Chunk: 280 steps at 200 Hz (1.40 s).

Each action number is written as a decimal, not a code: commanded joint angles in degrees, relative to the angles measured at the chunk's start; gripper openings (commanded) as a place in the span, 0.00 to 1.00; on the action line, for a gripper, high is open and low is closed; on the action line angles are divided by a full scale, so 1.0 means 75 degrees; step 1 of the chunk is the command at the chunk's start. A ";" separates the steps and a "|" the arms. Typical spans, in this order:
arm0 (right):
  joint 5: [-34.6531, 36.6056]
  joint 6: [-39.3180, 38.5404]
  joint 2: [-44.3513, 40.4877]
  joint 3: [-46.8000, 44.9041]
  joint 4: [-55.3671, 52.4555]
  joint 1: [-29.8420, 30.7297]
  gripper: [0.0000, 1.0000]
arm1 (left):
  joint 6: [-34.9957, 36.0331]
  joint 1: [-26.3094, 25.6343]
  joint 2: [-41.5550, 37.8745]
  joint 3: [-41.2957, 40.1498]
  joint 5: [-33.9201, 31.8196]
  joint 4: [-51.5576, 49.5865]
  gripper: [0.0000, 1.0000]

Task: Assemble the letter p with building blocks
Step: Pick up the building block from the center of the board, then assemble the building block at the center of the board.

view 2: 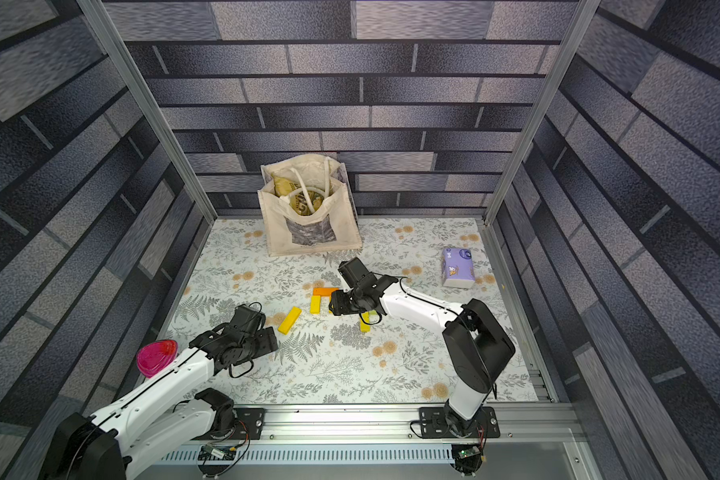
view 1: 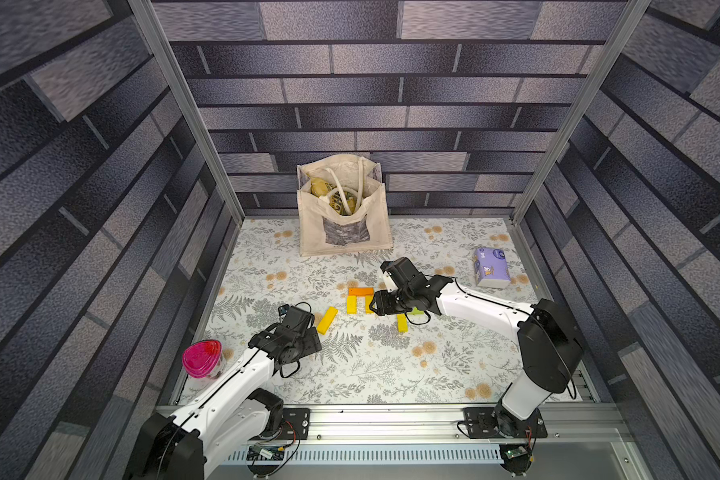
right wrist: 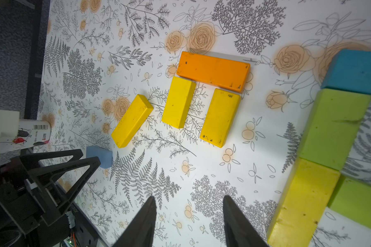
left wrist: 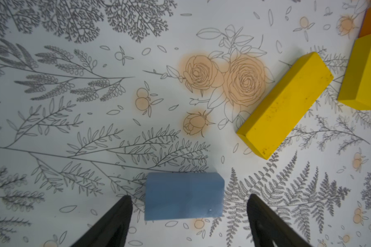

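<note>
A light blue block [left wrist: 183,195] lies flat between the fingertips of my left gripper [left wrist: 190,195], with a gap on each side; the jaws are open. In both top views the left gripper [view 1: 313,334] hides it. A tilted yellow block [view 1: 326,320] lies just beyond. An orange block [right wrist: 213,71] lies across the far ends of two yellow blocks [right wrist: 178,102], which stand side by side. My right gripper [right wrist: 189,197] hovers open and empty near them. Teal [right wrist: 356,70], lime green [right wrist: 332,128] and yellow [right wrist: 304,203] blocks lie in a row beside it.
A cream tote bag [view 1: 344,216] stands at the back of the flowered table. A purple tissue pack [view 1: 491,268] lies at the right. A pink-lidded container [view 1: 202,359] sits at the front left, beside the left arm.
</note>
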 commanded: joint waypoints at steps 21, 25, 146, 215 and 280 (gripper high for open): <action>-0.0092 0.0057 0.0136 -0.0034 0.0017 -0.0060 0.53 | 0.0134 -0.0051 0.0324 0.0151 -0.0042 0.0021 0.86; -0.0093 0.0055 0.0143 -0.0033 0.0016 -0.0067 0.53 | 0.0125 -0.0050 0.0366 0.0151 -0.0032 0.0034 0.86; -0.0095 0.0098 0.0251 -0.0058 -0.0007 -0.0137 0.52 | 0.0159 -0.0027 0.1292 0.0270 0.0296 0.0284 0.50; -0.0107 0.0111 0.0301 0.0002 -0.0048 -0.0219 0.52 | 0.0192 -0.0006 0.1224 0.0553 0.0231 -0.0074 0.31; -0.0198 0.0047 0.0304 0.0154 -0.0112 -0.0463 0.52 | 0.0458 -0.0118 0.0733 0.1565 0.0402 -0.0653 0.24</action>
